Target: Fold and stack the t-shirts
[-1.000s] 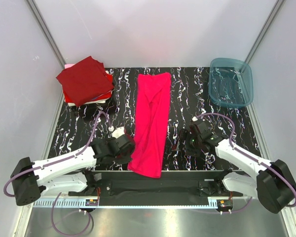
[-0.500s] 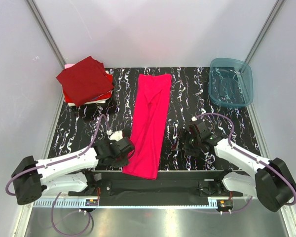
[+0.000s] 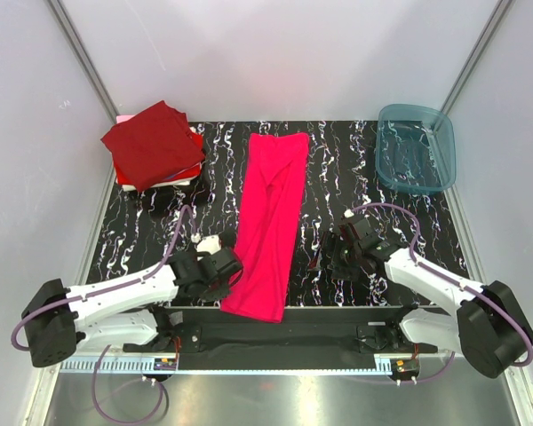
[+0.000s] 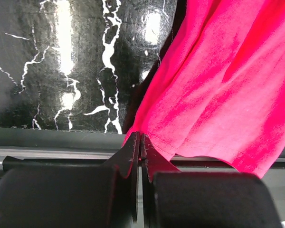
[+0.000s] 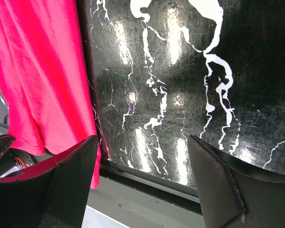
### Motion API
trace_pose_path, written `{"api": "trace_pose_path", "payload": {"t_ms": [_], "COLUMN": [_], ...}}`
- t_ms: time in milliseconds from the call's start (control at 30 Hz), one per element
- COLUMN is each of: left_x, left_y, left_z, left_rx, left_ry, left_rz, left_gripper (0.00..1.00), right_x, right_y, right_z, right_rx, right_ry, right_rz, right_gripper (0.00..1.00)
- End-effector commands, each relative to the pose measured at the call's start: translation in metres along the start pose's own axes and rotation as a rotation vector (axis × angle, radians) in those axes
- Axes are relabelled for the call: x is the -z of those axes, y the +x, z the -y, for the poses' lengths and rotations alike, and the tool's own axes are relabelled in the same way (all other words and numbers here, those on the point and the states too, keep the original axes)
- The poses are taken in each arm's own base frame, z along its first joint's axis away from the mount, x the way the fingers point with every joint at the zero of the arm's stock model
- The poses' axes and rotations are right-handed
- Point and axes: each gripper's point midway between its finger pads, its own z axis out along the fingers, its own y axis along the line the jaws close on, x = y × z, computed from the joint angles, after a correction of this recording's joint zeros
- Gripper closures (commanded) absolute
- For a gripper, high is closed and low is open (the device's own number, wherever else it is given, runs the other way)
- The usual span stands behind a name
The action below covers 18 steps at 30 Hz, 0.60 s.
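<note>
Left arm (image 3: 115, 297): extended low from its base at the near left, forearm angled inward toward the table's centre line. Left gripper (image 4: 140, 142): jaws pressed together, no gap visible, with the near hem of the magenta t-shirt (image 4: 218, 95) pinched between the tips. Right arm (image 3: 435, 282): extended low from its base at the near right, forearm angled inward, wrist turned toward the centre. Right gripper (image 5: 142, 142): jaws spread wide, nothing between them, both fingers clear of the cloth.
</note>
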Motion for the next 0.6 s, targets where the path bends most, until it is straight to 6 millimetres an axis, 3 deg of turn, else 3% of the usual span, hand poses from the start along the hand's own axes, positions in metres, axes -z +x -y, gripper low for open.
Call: {"api": "trace_pose_path", "payload": {"t_ms": [0, 267, 467, 567], "left_x": [0.015, 0.053, 0.060, 0.064], "left_y": [-0.017, -0.036, -0.040, -0.045], "left_z": [0.002, -0.022, -0.043, -0.042], "left_rx": [0.011, 0.005, -0.022, -0.022], "left_ry": [0.023, -0.019, -0.110, -0.113], "left_rz": [0.075, 0.152, 0.173, 0.186], "left_gripper": [1.00, 1.00, 1.00, 1.00], "right_x": [-0.001, -0.003, -0.002, -0.003], "right_y": [-0.004, -0.004, -0.004, -0.004], "right_z": [-0.006, -0.006, -0.007, -0.006], "right_rx": [0.005, 0.004, 0.007, 0.008], "right_ry": [-0.025, -0.024, -0.028, -0.025], "right_rz": [0.012, 0.008, 0.008, 0.007], "right_gripper": [0.17, 0.17, 0.17, 0.16]}}
